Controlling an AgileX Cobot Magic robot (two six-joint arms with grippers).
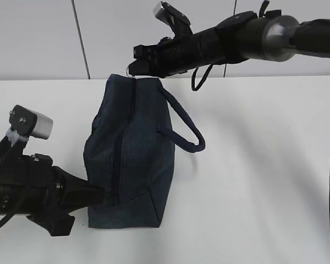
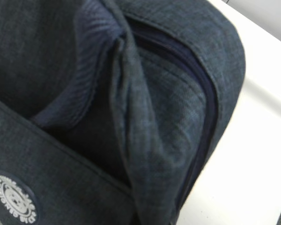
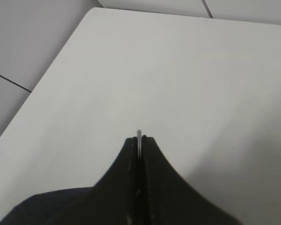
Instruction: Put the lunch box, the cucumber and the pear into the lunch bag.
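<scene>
The dark navy lunch bag point(image 1: 132, 159) lies on the white table with its zipper point(image 1: 120, 154) closed along the side facing me. My right gripper point(image 1: 133, 70) is at the bag's far end, shut on the metal ring pull point(image 3: 139, 136), which shows as a thin sliver between the closed fingers. My left gripper point(image 1: 99, 196) is against the bag's near left corner. In the left wrist view the fabric point(image 2: 168, 117) fills most of the frame and a pinched fold runs down to the bottom edge; the fingers are hidden. The lunch box, cucumber and pear are out of view.
The bag's looped handle point(image 1: 181, 124) sticks out to the right. A round white logo badge point(image 2: 15, 199) sits on the fabric. The table's back edge meets a grey wall point(image 1: 38, 38). White tabletop point(image 1: 264, 181) lies to the right of the bag.
</scene>
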